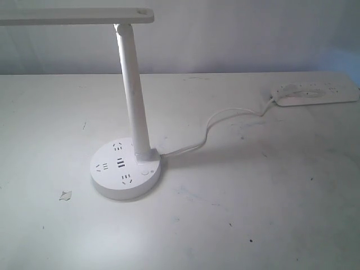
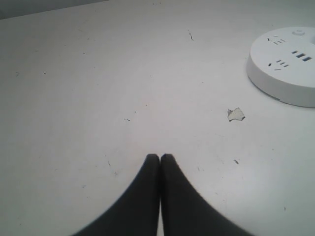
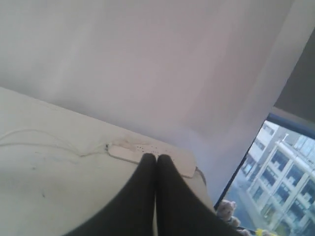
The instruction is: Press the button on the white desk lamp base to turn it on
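Note:
The white desk lamp base (image 1: pixel 125 170) is a round puck on the table left of centre, with dark socket holes and USB slots on top. Its slim pole (image 1: pixel 133 95) rises to a flat lamp head at the top left. The button (image 1: pixel 146 172) is a small faint ring on the base's right side, near the pole foot. The base (image 2: pixel 285 64) also shows in the left wrist view, with the button (image 2: pixel 298 32) out of frame past the right edge. My left gripper (image 2: pixel 160 157) is shut and empty over bare table. My right gripper (image 3: pixel 156 157) is shut, pointing toward the power strip. Neither gripper shows in the exterior view.
A flat white power strip (image 1: pixel 315 93) lies at the table's far right, also seen as the strip (image 3: pixel 128 151) in the right wrist view. A white cord (image 1: pixel 225 121) runs from it to the lamp base. A small torn scrap (image 1: pixel 66 195) lies left of the base.

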